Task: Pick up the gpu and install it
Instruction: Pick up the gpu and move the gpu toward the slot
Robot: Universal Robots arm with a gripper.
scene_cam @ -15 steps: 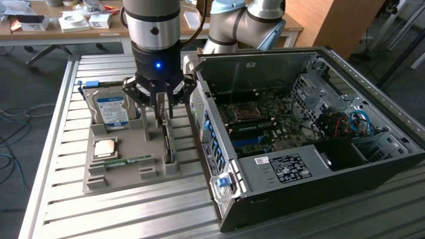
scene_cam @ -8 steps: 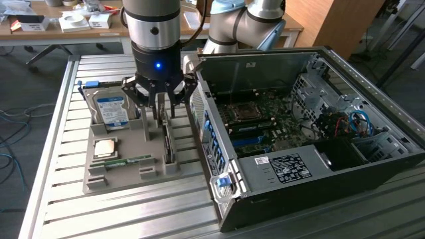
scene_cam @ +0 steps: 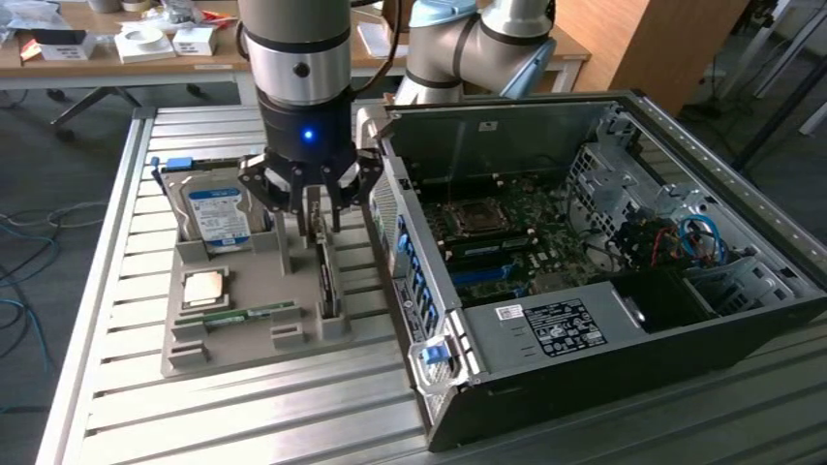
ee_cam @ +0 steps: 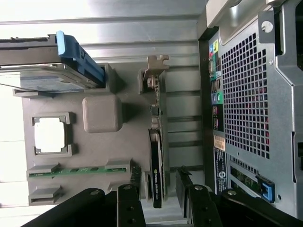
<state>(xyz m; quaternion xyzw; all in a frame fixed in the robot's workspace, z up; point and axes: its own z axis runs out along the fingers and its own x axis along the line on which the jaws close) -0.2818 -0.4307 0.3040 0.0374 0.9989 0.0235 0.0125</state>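
The gpu (scene_cam: 325,283) is a thin dark card standing on edge in a slot of the grey parts tray (scene_cam: 246,351), its pale metal bracket (ee_cam: 153,71) at the far end. My gripper (scene_cam: 314,221) hangs right over the card's bracket end, open. In the wrist view the gpu (ee_cam: 156,158) runs between my two black fingers (ee_cam: 185,187), one on each side, with a gap to each; the gripper (ee_cam: 158,177) holds nothing. The open computer case (scene_cam: 582,242) lies just beside the tray, on the exterior view's right, motherboard (scene_cam: 510,242) exposed.
On the tray also stand a hard drive (scene_cam: 217,215) with a blue-white label, a processor (scene_cam: 204,288) and a green memory stick (scene_cam: 246,314). The case's perforated rear wall (ee_cam: 246,94) rises close beside the gpu. Slatted metal table (scene_cam: 259,417) underneath; cluttered desk behind.
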